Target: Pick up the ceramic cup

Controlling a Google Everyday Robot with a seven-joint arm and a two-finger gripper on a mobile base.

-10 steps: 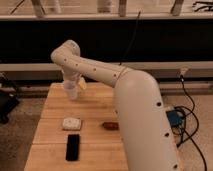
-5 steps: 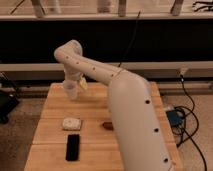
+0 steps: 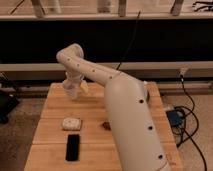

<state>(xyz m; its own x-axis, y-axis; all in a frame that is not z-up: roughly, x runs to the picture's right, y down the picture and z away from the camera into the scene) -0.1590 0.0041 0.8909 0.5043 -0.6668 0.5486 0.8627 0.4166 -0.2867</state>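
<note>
Ceramic cup (image 3: pixel 71 90), small, white, rigid, breakable and smooth, is sitting at the table's (image 3: pixel 52 150) far left under my tool (image 3: pixel 73 85). I am judging its rim the best hold; tool grip cannot be told.

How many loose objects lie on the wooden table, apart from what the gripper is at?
3. White rounded-square object and black phone-like slab at left-front; small brown item by the arm. Gripper is at the ceramic cup, far-left. The arm may hide others.
</note>
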